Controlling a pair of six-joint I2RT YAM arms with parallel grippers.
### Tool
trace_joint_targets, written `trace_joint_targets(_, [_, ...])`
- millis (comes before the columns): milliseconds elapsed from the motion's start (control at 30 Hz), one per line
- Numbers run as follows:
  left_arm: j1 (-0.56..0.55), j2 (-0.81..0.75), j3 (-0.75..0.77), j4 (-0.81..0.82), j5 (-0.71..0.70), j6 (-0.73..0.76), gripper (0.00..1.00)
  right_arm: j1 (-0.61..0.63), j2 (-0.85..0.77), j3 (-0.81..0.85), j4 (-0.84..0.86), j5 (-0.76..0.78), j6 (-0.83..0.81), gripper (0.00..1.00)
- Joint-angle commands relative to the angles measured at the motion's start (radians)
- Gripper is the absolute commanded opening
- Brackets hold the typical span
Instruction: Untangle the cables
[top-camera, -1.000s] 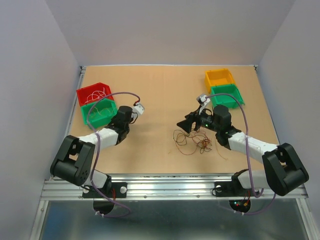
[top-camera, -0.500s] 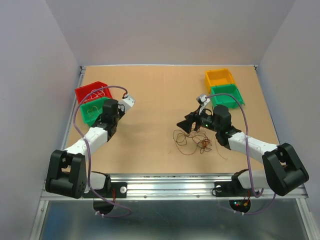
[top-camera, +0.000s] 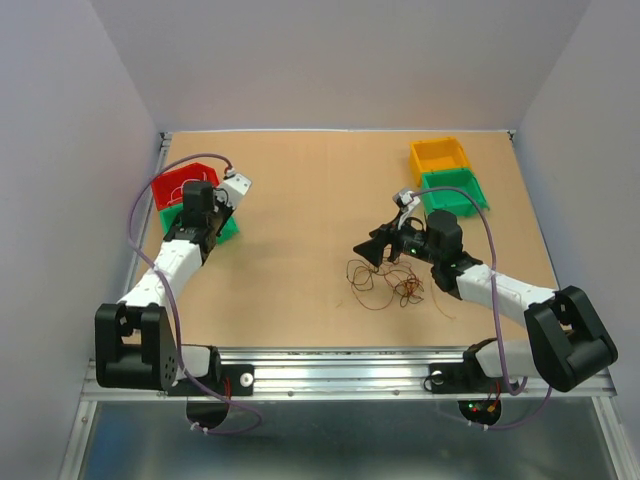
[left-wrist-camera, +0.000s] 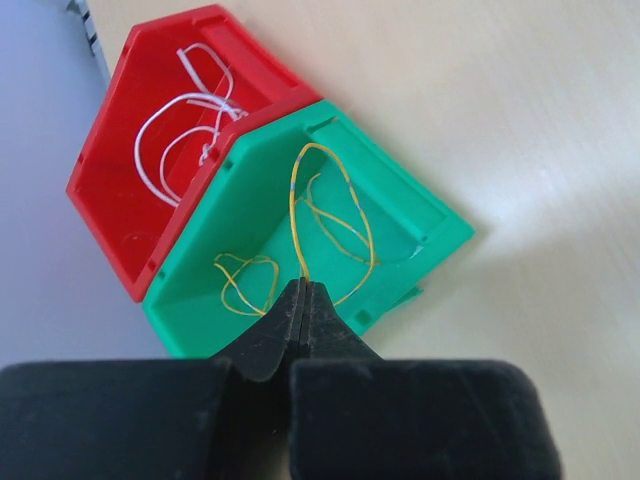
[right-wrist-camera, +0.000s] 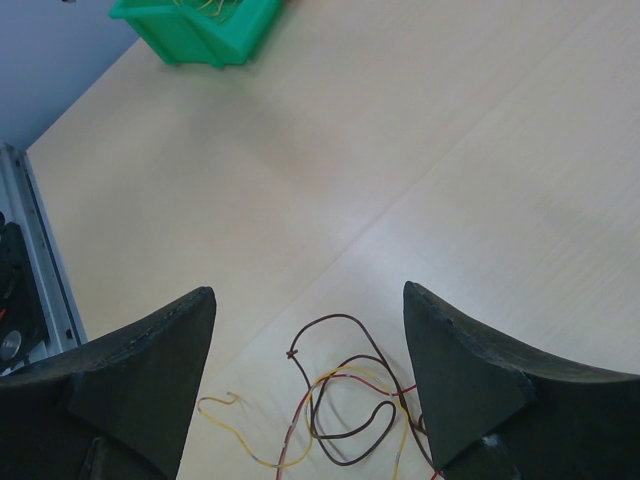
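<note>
A tangle of thin brown, red and yellow cables (top-camera: 385, 283) lies on the table at centre right. It also shows in the right wrist view (right-wrist-camera: 350, 400). My right gripper (top-camera: 375, 248) (right-wrist-camera: 306, 290) hangs open and empty just above the tangle's far left edge. My left gripper (top-camera: 200, 212) (left-wrist-camera: 303, 285) is shut on a yellow wire (left-wrist-camera: 330, 210). It holds that wire over the left green bin (left-wrist-camera: 260, 200) (top-camera: 229, 229), into which the wire loops. A second yellow wire (left-wrist-camera: 245, 280) lies in that bin.
A red bin (top-camera: 170, 187) (left-wrist-camera: 110, 200) holding a white wire (left-wrist-camera: 190, 130) touches the left green bin on its far side. An orange bin (top-camera: 440, 155) and another green bin (top-camera: 452, 190) stand at the back right. The metal rail (top-camera: 350, 375) runs along the near edge.
My left arm has swung left and back, from beside the bins to over the green bin. The right arm and the tangle have not moved.
</note>
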Motion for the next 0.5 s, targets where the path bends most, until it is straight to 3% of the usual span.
trace_joint_targets(0, [0.07, 0.024, 0.061, -0.051, 0.03, -0.009, 0.0, 0.004, -0.012, 0.018, 0.059, -0.018, 0.001, 0.8])
trace_joint_targets(267, [0.171, 0.153, 0.138, -0.118, 0.116, 0.051, 0.0, 0.004, -0.011, 0.021, 0.057, -0.021, 0.003, 0.8])
trace_joint_targets(467, [0.188, 0.324, 0.23, -0.187, 0.083, 0.131, 0.0, 0.006, -0.011, 0.02, 0.057, -0.021, 0.003, 0.8])
